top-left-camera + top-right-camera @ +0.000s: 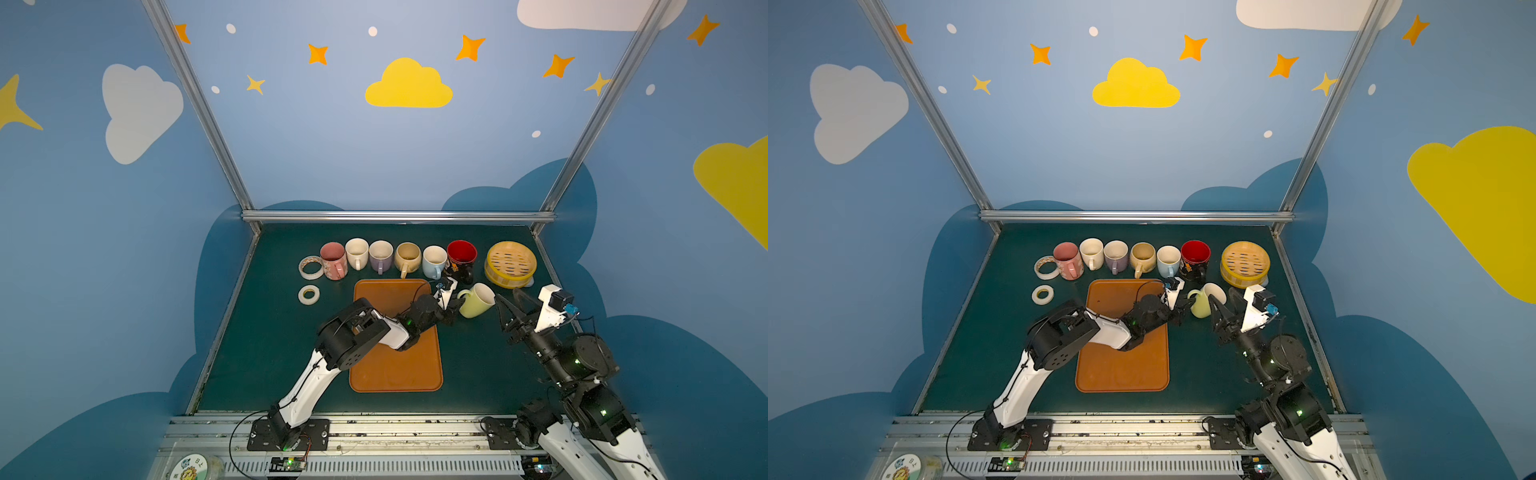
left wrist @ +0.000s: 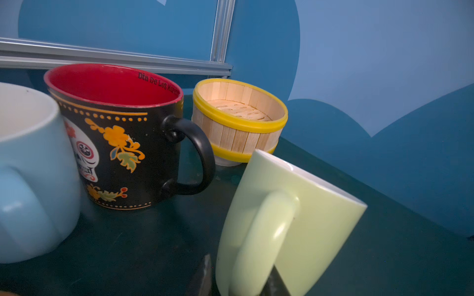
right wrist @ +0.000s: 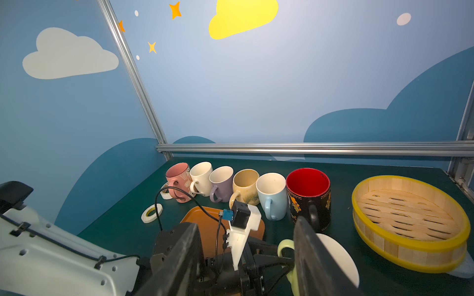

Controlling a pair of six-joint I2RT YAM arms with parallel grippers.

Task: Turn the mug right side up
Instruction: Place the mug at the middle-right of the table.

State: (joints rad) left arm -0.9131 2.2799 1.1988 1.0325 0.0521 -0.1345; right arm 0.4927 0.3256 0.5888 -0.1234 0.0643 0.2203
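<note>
In both top views the green mug (image 1: 478, 302) leans over on the table (image 1: 270, 332) beside the orange tray (image 1: 395, 374), with the left tool (image 1: 456, 305) at its handle and the right tool (image 1: 507, 296) wide open by its rim, holding nothing. In the left wrist view the handle (image 2: 264, 230) sits between the left tool's fingers (image 2: 202, 276), but I cannot tell if they squeeze it. In the right wrist view one right finger (image 3: 310, 256) crosses the mug's white inside, so I think the tipping-up is nearly done, and next the mug must settle flat on its bottom before the tools back away
</note>
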